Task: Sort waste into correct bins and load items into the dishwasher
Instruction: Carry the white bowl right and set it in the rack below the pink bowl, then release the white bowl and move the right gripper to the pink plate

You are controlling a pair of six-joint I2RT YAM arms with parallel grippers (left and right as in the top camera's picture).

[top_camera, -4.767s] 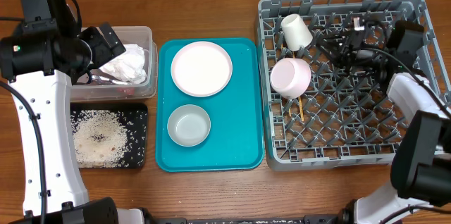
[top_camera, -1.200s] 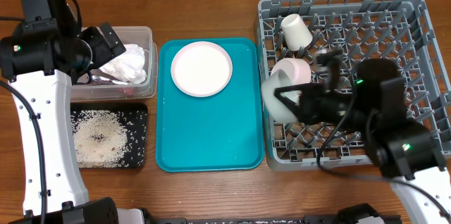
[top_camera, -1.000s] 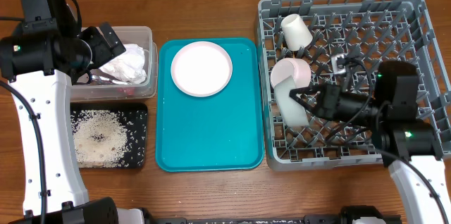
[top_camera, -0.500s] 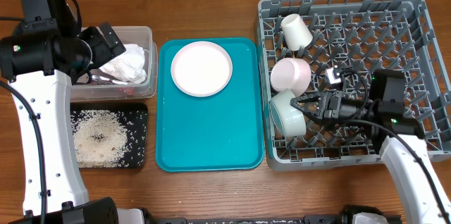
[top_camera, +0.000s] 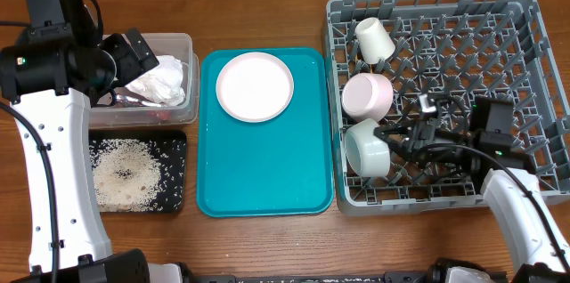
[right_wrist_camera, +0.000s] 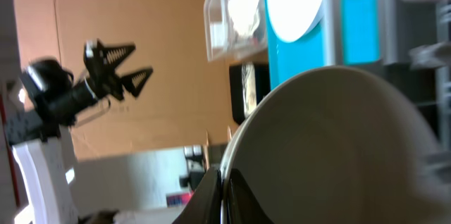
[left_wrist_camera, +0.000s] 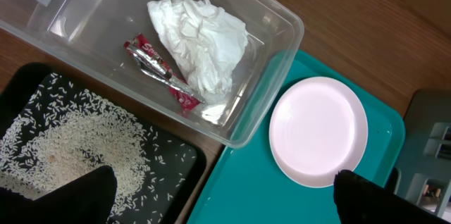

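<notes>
Off the teal tray (top_camera: 267,176), whitish round bowl (top_camera: 367,149) now leans on grey plastic rack (top_camera: 427,0) pegs for support, right claw (top_camera: 390,139) clamping its rim.

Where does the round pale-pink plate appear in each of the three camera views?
Overhead: the plate lies left of centre in the upper half, at the far end of the teal tray.
Left wrist: right of centre, on the tray, beside the clear tub.
Right wrist: blurred at the top edge, above the bowl.
Shared landmark: the teal tray.
</notes>
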